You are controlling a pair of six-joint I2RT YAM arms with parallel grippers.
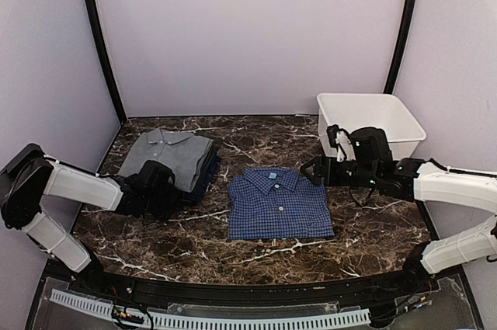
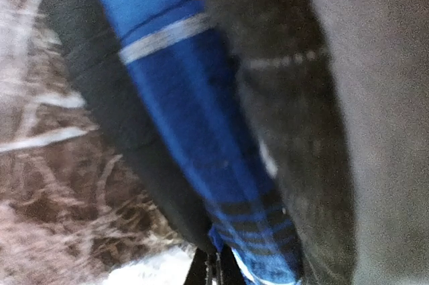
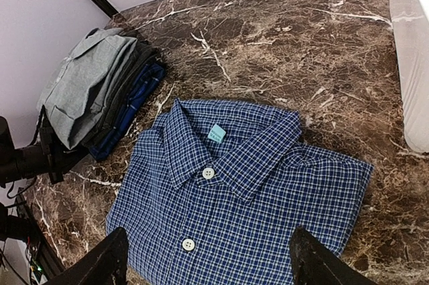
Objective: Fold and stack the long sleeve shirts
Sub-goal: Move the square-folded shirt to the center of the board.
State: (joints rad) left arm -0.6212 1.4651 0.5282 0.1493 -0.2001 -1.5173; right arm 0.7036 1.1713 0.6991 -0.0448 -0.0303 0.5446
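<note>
here, the blue checked shirt [image 1: 279,204] lies folded flat near the middle of the brown veined surface [image 1: 365,225], collar away from the arms. two white buttons and one pale label inside the collar show. a grey shirt [image 1: 167,155], also folded, tops one pile to the left, with dark and blue layers under it, their count unclear. shirts plainly seen: two. one white tub [image 1: 371,116] stands at the far right. the left jaws are clenched against the pile's near edge; whether cloth is caught in them cannot be told. the right jaws stand released, spread wide just beside the checked shirt's far right corner.
</note>
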